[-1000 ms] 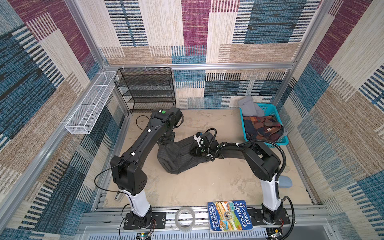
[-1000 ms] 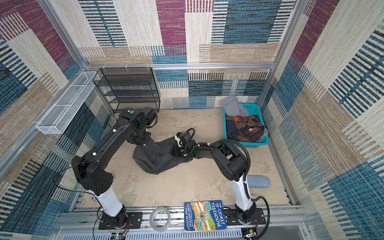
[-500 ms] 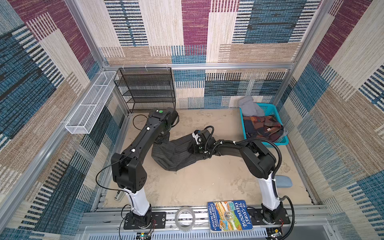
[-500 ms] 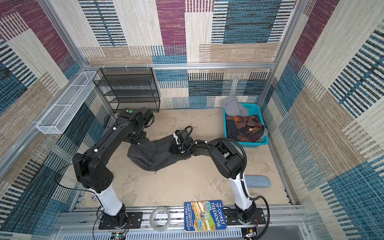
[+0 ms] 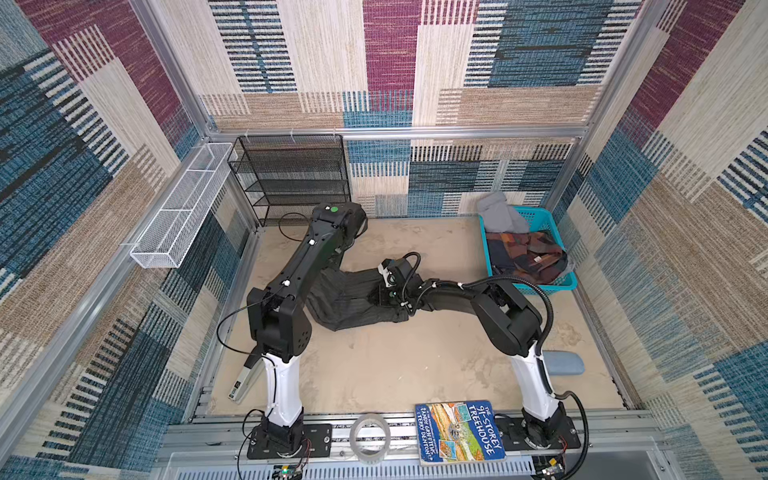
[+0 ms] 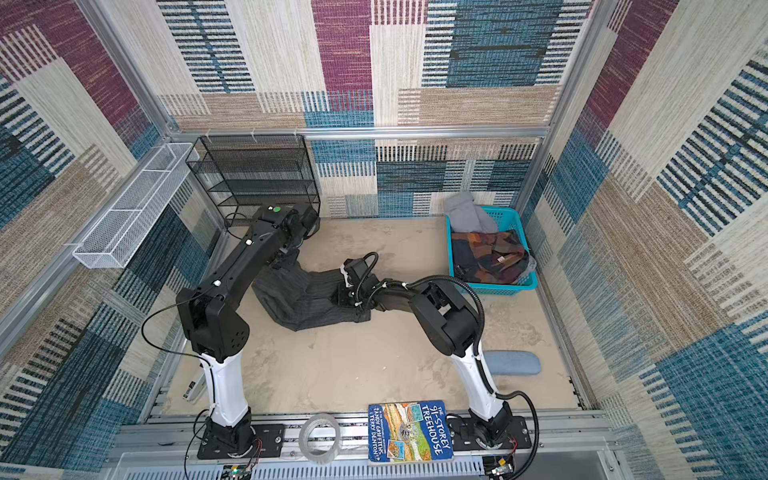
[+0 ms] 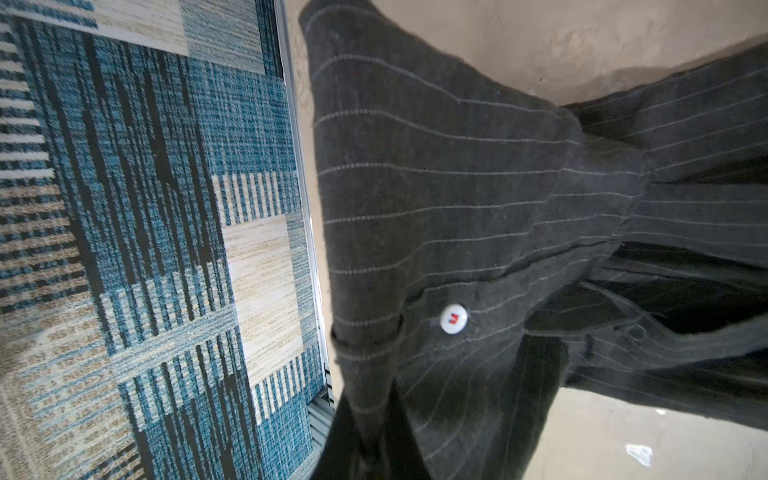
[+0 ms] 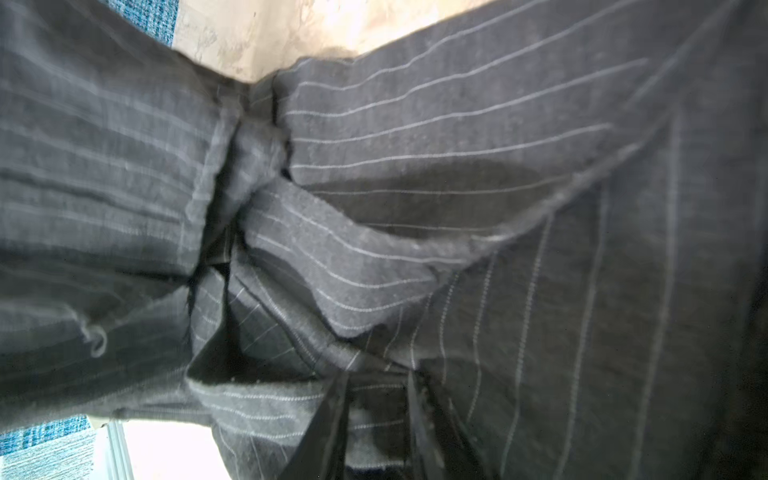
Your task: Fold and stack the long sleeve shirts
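Charcoal pinstriped shirt [image 5: 353, 303]: one is counted, laid crumpled on the sandy table [image 5: 395, 374] at mid-width, between the two arms and well apart from the teal basket [image 5: 569, 283]. At the far left, one white wire basket [image 5: 183, 216] is fixed along the wall, and one black mesh shelf rack [image 5: 291, 178] is stood beside it at the back. The left gripper [image 7: 376, 444] is seen pressed together on an edge of the shirt, which is lifted there; one white button [image 7: 454, 318] is shown on the cloth in the left wrist view. The right gripper [image 8: 376, 419] is set low on the shirt's right part; a fold of cloth is seen between its partly parted fingers [image 8: 330, 419], and whether that fold is pinched cannot be told. On the front rail, one roll of clear tape [image 5: 370, 436] and one picture book [image 5: 459, 432] are placed side by side. Further right, one blue-grey pad [image 5: 565, 363] is laid on the table. At the back right, two garments are held in the teal basket: a grey garment [image 5: 496, 216] draped over its far rim and a brown-and-orange patchwork garment [image 5: 528, 257] piled inside.
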Action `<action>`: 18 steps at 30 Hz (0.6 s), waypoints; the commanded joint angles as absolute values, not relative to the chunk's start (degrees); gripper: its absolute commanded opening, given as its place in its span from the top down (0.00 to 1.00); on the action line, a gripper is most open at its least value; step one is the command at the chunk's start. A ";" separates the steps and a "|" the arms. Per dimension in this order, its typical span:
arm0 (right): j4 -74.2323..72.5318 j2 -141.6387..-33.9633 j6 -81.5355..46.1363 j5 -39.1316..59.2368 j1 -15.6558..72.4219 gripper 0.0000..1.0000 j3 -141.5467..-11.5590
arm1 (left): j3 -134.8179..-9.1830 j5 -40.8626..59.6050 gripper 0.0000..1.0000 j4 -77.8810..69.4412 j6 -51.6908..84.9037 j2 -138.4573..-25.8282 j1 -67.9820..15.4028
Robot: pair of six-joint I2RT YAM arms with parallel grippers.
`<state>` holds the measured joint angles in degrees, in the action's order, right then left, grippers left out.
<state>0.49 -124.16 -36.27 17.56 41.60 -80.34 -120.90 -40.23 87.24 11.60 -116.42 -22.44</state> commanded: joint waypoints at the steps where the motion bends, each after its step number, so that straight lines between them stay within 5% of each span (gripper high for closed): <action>1: 3.46 -121.19 -37.56 16.90 41.66 0.67 -79.61 | -122.93 -45.86 1.00 89.89 9.81 -118.34 -23.42; 18: 6.48 -99.38 -34.88 10.80 38.33 0.59 -66.77 | -121.36 -55.21 1.00 90.56 11.45 -119.53 -26.75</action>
